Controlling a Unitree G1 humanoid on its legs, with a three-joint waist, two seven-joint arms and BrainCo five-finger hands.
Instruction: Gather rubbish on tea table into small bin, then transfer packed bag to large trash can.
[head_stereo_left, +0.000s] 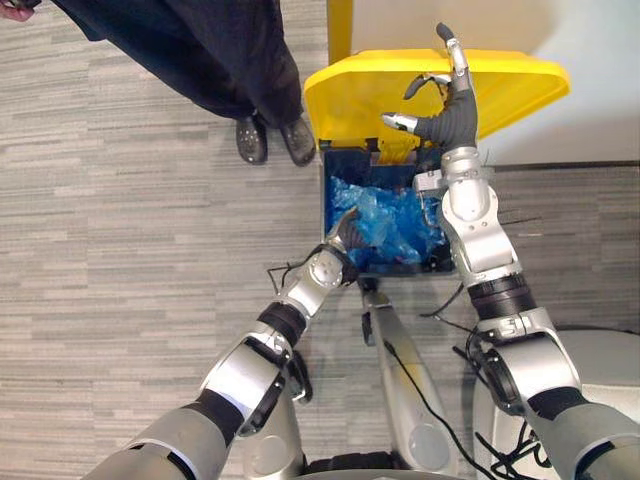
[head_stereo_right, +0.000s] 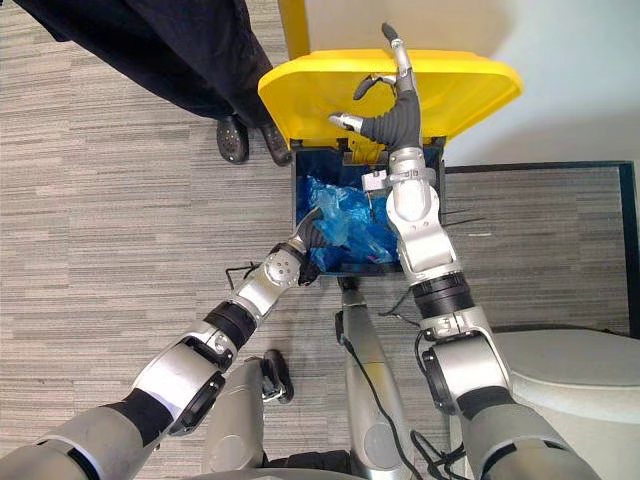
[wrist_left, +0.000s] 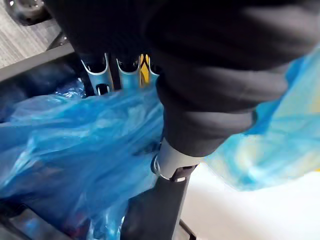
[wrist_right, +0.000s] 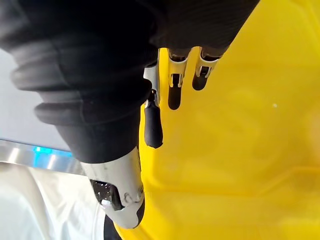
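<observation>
**Blue bag's in the big can, lid up**

Standing next to this thing right now. The can (head_stereo_left: 327, 205) is a dark box with a yellow lid (head_stereo_left: 520, 90), and the lid is swung wide open, tipped back toward the wall. The right hand (head_stereo_left: 452, 105) is up against the lid's inner face with its fingers loose and spread. One finger points straight up, the others bend a little, and the thumb sticks out to the side. It's not gripping anything, just resting on the yellow plastic.

The blue bag (head_stereo_left: 385, 220) sits inside the can, all crumpled and taking up most of the opening. The left hand (head_stereo_left: 347, 232) is down at the near-left corner of the can, right on the bag. Its fingers run into the blue plastic and I honestly can't tell whether they're pinching it or just lying on it.

A person in dark trousers and black shoes (head_stereo_left: 270, 138) stands on the grey carpet (head_stereo_left: 120, 250) just left of the can.
</observation>
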